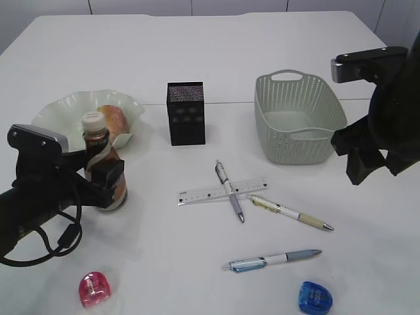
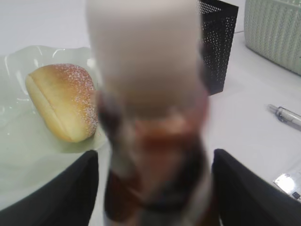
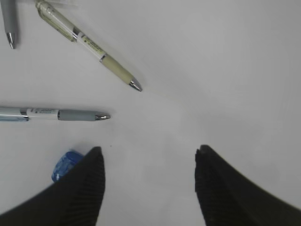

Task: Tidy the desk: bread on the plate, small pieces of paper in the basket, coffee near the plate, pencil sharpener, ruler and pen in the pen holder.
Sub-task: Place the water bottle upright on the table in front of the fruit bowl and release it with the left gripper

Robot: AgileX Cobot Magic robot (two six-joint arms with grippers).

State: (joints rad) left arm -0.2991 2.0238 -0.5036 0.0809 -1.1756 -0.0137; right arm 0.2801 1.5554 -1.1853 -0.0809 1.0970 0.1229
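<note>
A brown coffee bottle (image 1: 98, 147) with a beige cap stands on the table right in front of the pale green plate (image 1: 65, 108). My left gripper (image 1: 105, 177) is open, with a finger on each side of the bottle and a thin gap at each. The sugared bread (image 1: 113, 120) lies on the plate. The bottle (image 2: 150, 117) fills the left wrist view, blurred, between the fingers of my left gripper (image 2: 155, 160), with the bread (image 2: 63, 101) and plate (image 2: 19, 155) behind it. My right gripper (image 1: 357, 164) hangs open and empty at the right, also seen in the right wrist view (image 3: 149, 155).
A black mesh pen holder (image 1: 186, 113) and a grey-green basket (image 1: 298, 118) stand mid-table. A clear ruler (image 1: 203, 193) lies under a grey pen (image 1: 230, 190); a beige pen (image 1: 291, 212) and a blue pen (image 1: 272, 259) lie nearby. There are a pink sharpener (image 1: 95, 289) and a blue sharpener (image 1: 315, 297) at the front. No paper pieces show.
</note>
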